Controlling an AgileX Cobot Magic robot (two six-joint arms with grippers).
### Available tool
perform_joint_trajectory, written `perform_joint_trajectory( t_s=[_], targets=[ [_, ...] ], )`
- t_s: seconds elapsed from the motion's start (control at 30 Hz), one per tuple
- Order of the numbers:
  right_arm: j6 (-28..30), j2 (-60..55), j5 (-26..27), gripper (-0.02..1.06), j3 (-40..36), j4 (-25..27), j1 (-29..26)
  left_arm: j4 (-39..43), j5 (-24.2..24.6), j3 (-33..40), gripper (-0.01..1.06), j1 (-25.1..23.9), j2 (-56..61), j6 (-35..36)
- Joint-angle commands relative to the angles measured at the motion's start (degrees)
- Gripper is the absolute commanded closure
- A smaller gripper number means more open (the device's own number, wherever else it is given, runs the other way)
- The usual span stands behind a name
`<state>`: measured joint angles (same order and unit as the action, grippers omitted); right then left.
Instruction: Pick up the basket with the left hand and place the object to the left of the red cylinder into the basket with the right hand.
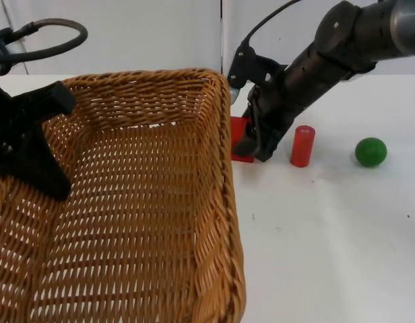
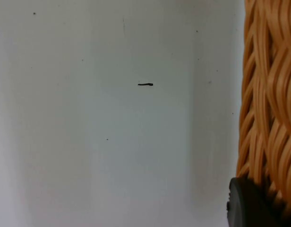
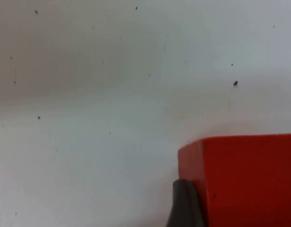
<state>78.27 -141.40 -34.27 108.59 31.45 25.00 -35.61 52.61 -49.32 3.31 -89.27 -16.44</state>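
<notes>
While the left gripper holds the wicker basket by its rim, the right gripper, fingers around the red block on the bench left of the red cylinder, should clench squarely; whether it grips yet I cannot tell.

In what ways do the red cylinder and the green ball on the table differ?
The red cylinder stands upright with a flat top; the green ball is round all over. The cylinder is taller than the ball. The cylinder stands close beside the right gripper, while the ball lies farther out, apart from it. Both rest on the white table.
</notes>
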Motion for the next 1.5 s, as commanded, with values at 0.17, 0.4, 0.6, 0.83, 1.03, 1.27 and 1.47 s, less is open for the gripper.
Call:
perform_joint_trajectory(
  t_s=[0.17, 0.4, 0.6, 0.83, 1.03, 1.27, 1.47],
  targets=[
    [-5.35, 7.46, -4.77, 1.05, 0.28, -4.14, 0.37, -0.99, 0.67, -0.06, 1.05, -0.05, 0.71, 0.42],
    [-12.11, 15.87, -11.8, 1.05, 0.28, -9.75, 0.37, -0.89, 0.46, -0.06, 1.05, -0.05, 0.71, 0.29],
    [-15.1, 22.99, -15.08, 1.05, 0.28, -10.89, 0.25, -0.89, 0.46, -0.06, 1.05, -0.05, 0.71, -0.15],
    [-17.55, 29.25, -18.38, 1.05, 0.28, -10.24, 0.25, -0.89, 0.46, -0.06, 1.05, -0.05, 0.71, -1.24],
    [-17.71, 32.07, -21.35, 1.05, 0.28, -10.35, 0.25, -0.89, 0.46, -0.06, 1.05, -0.05, 0.71, -1.24],
    [-18.29, 32.32, -23.19, 1.05, 0.28, -10.35, 0.25, -0.89, 0.33, -0.06, 1.05, -0.05, 0.71, -1.25],
    [-19.13, 32.32, -28.5, 1.05, 0.28, -9.12, 1.12, -0.21, 0.23, -0.06, 1.05, -0.05, 0.71, -1.25]
  ],
)
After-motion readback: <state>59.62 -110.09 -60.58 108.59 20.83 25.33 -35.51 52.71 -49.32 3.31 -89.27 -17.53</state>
